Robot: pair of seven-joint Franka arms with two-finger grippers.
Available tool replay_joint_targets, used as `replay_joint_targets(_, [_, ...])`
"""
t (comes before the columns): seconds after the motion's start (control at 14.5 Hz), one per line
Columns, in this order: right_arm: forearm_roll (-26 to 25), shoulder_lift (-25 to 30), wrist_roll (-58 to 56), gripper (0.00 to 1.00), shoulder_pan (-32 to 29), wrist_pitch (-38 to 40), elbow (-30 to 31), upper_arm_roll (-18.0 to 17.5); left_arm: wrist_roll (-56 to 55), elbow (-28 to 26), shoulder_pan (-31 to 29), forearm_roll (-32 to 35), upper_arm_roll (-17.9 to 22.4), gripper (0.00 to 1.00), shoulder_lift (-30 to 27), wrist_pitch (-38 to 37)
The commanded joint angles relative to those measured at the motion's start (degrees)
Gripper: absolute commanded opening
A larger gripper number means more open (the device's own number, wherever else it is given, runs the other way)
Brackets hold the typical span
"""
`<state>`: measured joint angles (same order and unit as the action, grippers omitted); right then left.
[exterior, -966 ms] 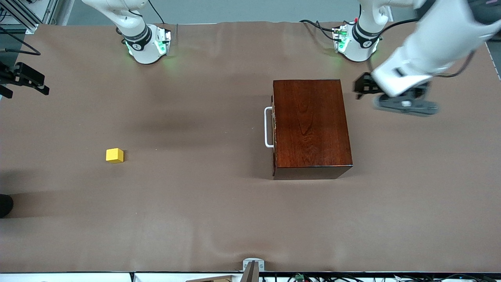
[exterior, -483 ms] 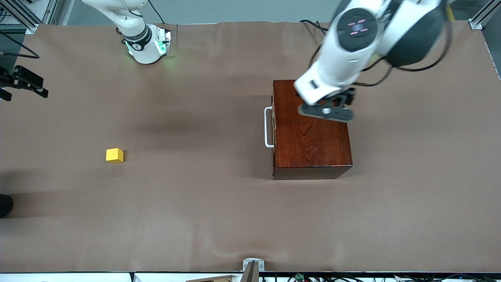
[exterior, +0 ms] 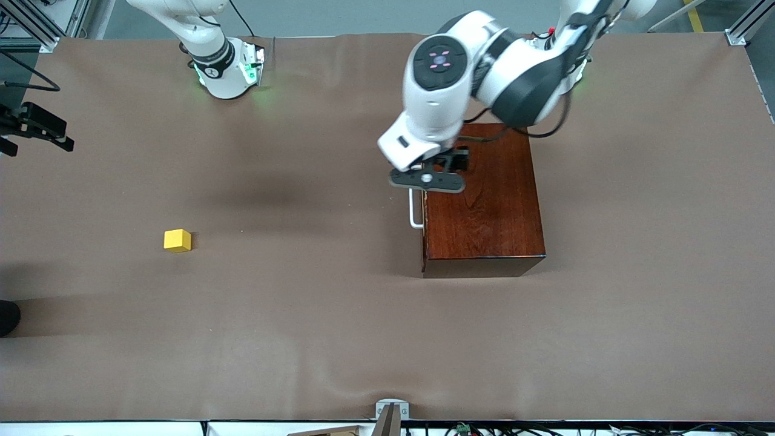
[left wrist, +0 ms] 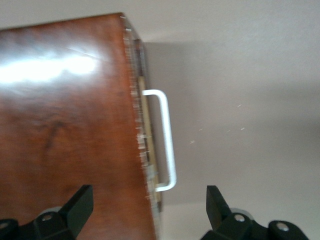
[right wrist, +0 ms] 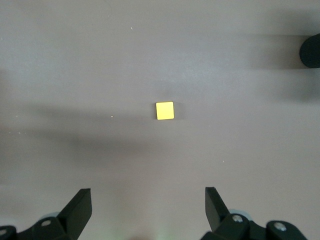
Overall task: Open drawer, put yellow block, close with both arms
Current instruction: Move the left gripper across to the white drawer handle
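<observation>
The dark mahogany box [exterior: 484,206] stands toward the left arm's end of the table, with its drawer shut. The white bar handle [exterior: 413,209] faces the right arm's end. My left gripper [exterior: 427,180] hangs open over the box's handle edge, touching nothing. In the left wrist view the handle [left wrist: 165,140] and box top [left wrist: 65,125] lie below my open left gripper [left wrist: 148,205]. The yellow block [exterior: 177,240] sits on the table toward the right arm's end. My right gripper [right wrist: 148,205] is open and empty high over the table, with the block [right wrist: 165,110] far below it.
Brown cloth covers the table [exterior: 303,315]. My black right gripper [exterior: 36,124] sticks in at the right arm's end. A dark round object [exterior: 7,316] lies at that same edge, nearer the camera. A small metal bracket [exterior: 390,412] sits at the near edge.
My left arm has swung from the left arm's end of the table across the box top to its handle edge. The right arm, block and box have not moved.
</observation>
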<state>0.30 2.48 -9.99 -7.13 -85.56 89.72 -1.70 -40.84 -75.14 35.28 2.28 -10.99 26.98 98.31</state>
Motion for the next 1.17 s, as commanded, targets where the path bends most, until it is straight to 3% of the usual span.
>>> replay_joint_targets(0.0, [-0.65,-0.81,0.23,1.00,-1.66,0.74,-0.87,-0.94,-7.04,4.65,4.43,2.11,2.45,1.00,5.36,2.40])
replay_joint_targets(0.41, [-0.65,-0.90,0.23,1.00,-1.57,0.74,-0.87,-0.94,-13.04,5.00,18.23,2.38,15.28,1.00,10.99,5.40])
replay_joint_targets(0.76, [-0.56,-1.25,0.23,1.00,-1.66,0.92,-0.60,-0.94,-12.51,4.30,18.95,7.72,15.12,1.00,13.01,4.53])
replay_joint_targets(1.1, [-0.56,-1.78,0.23,1.00,-1.40,3.55,-0.60,-0.94,-12.43,4.04,19.74,8.44,15.12,1.00,14.95,3.21])
